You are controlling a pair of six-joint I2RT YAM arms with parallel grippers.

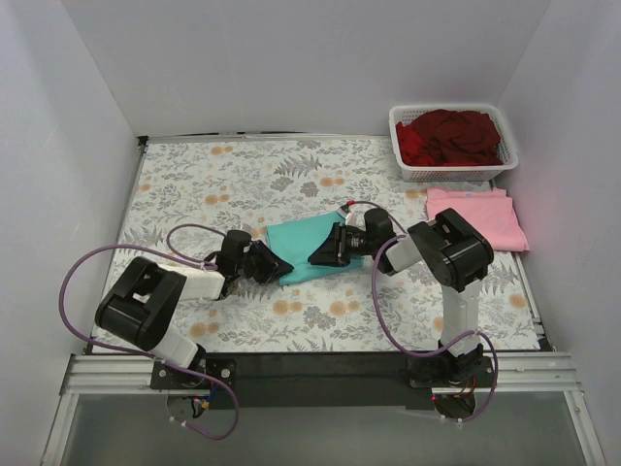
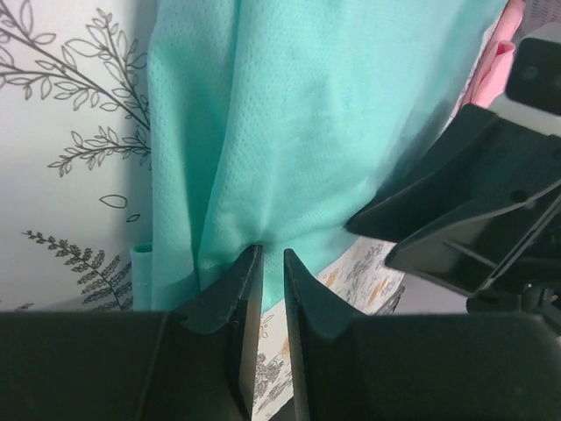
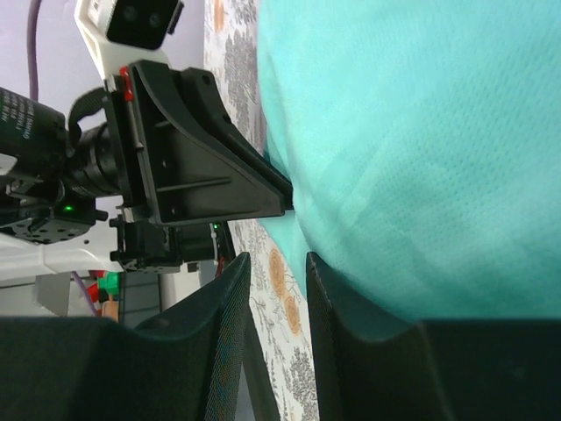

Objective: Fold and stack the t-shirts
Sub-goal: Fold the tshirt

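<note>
Only overhead shows the basket (image 1: 456, 172); wrists, teal shirt (image 2: 307, 114).

Plain white walls (image 1: 291, 58) enclose a table (image 1: 194, 175) covered in floral-print cloth.

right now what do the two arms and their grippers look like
Both the left arm and right arm have chunky black joint housings joined by white links. A purple cable loops along each. The left gripper and right gripper are black, angular and wedge-shaped; the left carries a white camera block.
</note>
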